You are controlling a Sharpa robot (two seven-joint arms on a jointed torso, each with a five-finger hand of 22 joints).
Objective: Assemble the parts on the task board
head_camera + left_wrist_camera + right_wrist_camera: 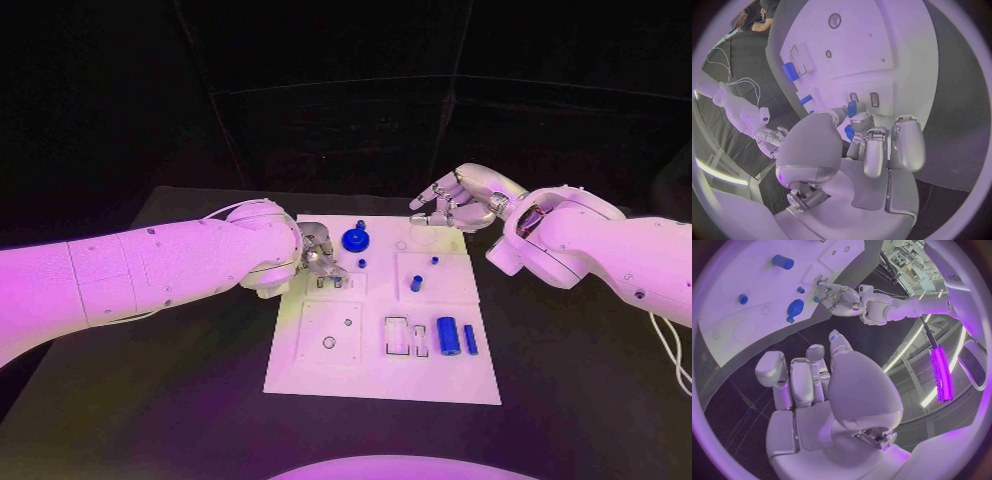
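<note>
Worktop (173, 400): black, carrying the white task board (368, 375) at its middle, long side running from the near edge toward the far edge.
Near end of the board: bare white surface, with small round holes (329, 342) on its left half a little farther in.
Blue cylinder (447, 335): lies on the right half of the board, just beside a thin blue bar (470, 339) on its right; both lie lengthwise, near to far.
Outlined slots (397, 337): just left of the cylinder, rectangular and dark-edged.
Small blue peg (415, 284): stands in the right half, past the cylinder toward the far edge.
Left hand (323, 262): over the board's left side near its far end, fingers curled down above the board by two small upright slots (327, 283). In the left wrist view (873, 145) a small blue piece (851, 109) shows at the fingertips (856, 120), but whether it is pinched cannot be told.
Blue round part (355, 240): on the far end of the board, just right of the left hand, with a small blue stud (362, 263) near it.
Right hand (454, 205): beyond the board's far right corner, above the worktop, fingers apart and loosely bent, holding nothing.
</note>
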